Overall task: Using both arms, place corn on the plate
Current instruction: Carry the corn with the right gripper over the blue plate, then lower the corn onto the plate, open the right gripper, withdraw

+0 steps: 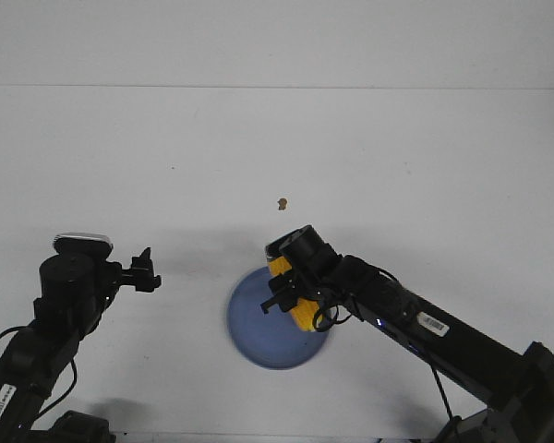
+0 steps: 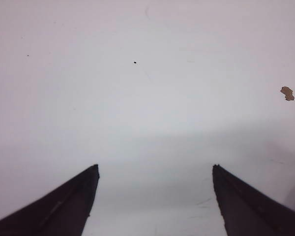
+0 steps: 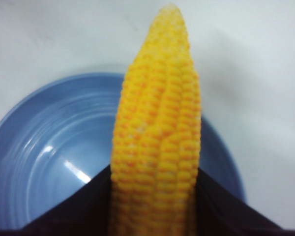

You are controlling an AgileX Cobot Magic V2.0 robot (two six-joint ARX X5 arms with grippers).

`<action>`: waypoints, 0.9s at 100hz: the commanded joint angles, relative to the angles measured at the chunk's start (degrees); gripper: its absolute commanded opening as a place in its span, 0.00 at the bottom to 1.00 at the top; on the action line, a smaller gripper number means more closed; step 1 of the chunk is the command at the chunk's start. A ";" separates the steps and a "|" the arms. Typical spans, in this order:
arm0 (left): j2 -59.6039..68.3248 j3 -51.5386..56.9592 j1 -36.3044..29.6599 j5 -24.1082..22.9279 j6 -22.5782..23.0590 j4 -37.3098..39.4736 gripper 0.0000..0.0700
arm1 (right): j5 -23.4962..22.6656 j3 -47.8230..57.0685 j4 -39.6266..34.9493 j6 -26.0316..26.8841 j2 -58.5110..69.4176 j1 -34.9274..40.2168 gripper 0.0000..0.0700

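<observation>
The right hand (image 1: 283,293) grips the corn (image 3: 157,147) above the plate (image 1: 258,323); left of the plate, the left hand (image 2: 155,201) gapes wide.

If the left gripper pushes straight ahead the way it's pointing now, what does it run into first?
Probably just bare table. The left gripper is open and its wrist view shows only white surface ahead, with a small brown speck off to one side. The plate seems outside that line, though depth is unclear.
</observation>
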 commanded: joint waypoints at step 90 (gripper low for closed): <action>-0.17 0.52 -0.09 0.00 0.94 0.42 0.66 | 6.03 0.13 4.02 -6.16 -21.40 -14.97 0.81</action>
